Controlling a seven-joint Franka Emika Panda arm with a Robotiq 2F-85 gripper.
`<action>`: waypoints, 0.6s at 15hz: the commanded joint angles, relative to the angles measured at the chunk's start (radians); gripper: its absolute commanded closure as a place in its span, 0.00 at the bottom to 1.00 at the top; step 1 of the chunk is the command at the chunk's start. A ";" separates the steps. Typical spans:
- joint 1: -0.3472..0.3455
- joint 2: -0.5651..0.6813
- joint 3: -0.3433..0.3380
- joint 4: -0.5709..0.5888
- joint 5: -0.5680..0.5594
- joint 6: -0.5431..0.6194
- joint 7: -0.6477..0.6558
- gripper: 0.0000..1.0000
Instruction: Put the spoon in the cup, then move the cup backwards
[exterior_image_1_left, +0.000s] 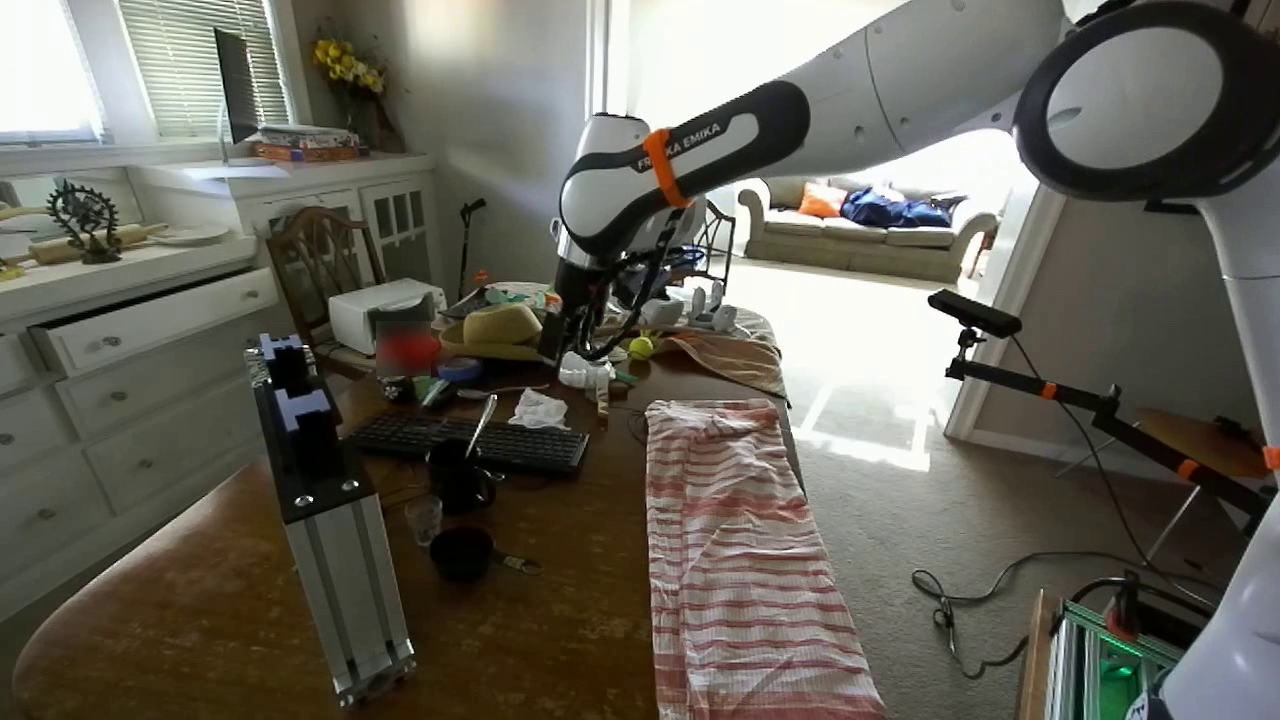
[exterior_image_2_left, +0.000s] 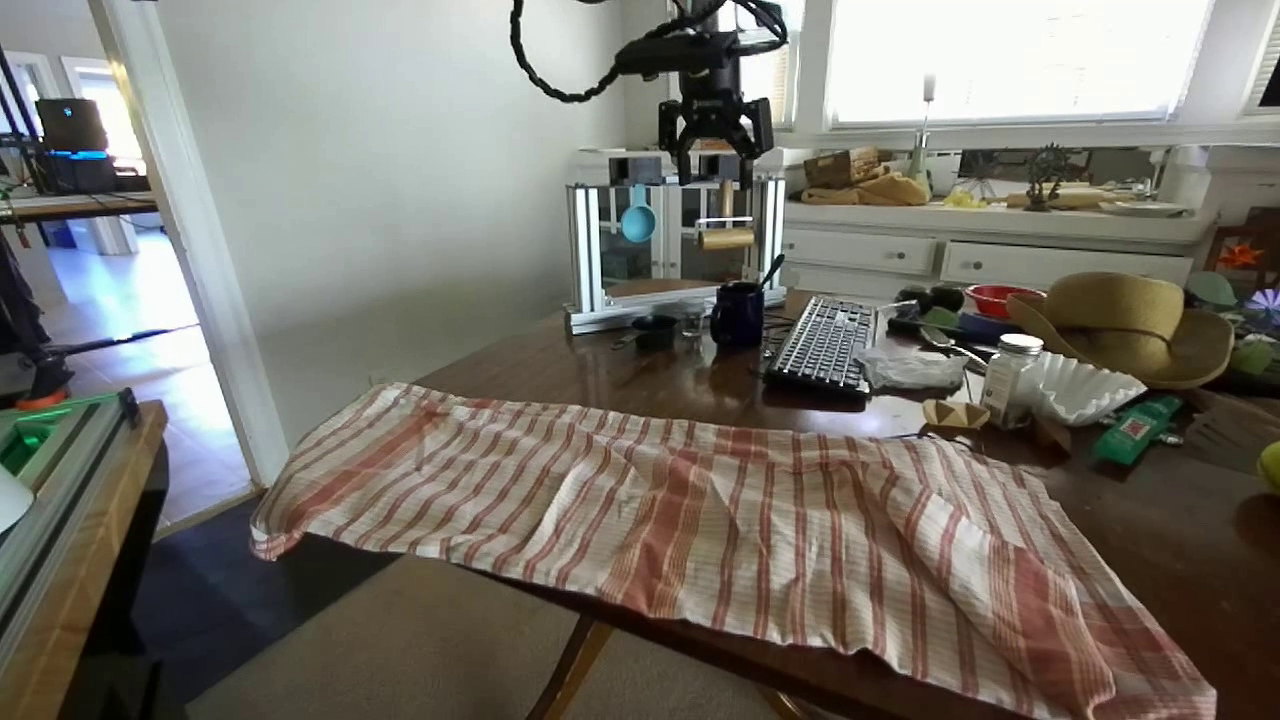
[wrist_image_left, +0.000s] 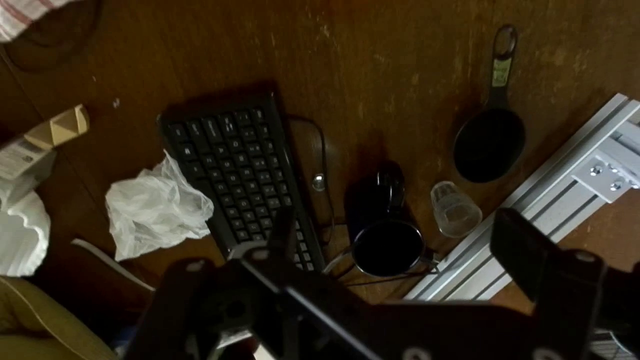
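Observation:
The black cup (exterior_image_1_left: 460, 488) stands upright on the wooden table, also in an exterior view (exterior_image_2_left: 736, 318) and the wrist view (wrist_image_left: 387, 248). The silvery spoon (exterior_image_1_left: 482, 424) stands in the cup, its handle leaning out over the rim toward the keyboard; it also shows in an exterior view (exterior_image_2_left: 773, 270). Its bowl is hidden inside the cup. In the wrist view, a pale strip at the cup's left rim seems to be its handle, partly behind a finger. My gripper (exterior_image_2_left: 714, 172) is open and empty, well above the table. In the wrist view, the fingers (wrist_image_left: 393, 230) lie either side of the cup.
An aluminium frame (exterior_image_1_left: 352, 590) stands beside the cup. A small clear glass (wrist_image_left: 455, 210) and a black measuring cup (wrist_image_left: 489, 145) sit near it. A keyboard (wrist_image_left: 240, 170), plastic bag (wrist_image_left: 157, 207), straw hat (exterior_image_2_left: 1125, 325) and striped towel (exterior_image_2_left: 700, 510) lie around.

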 joint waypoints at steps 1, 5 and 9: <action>0.059 -0.163 -0.049 -0.243 -0.010 0.042 0.197 0.00; 0.115 -0.289 -0.059 -0.437 -0.007 0.059 0.405 0.00; 0.164 -0.426 -0.053 -0.639 -0.078 0.145 0.487 0.00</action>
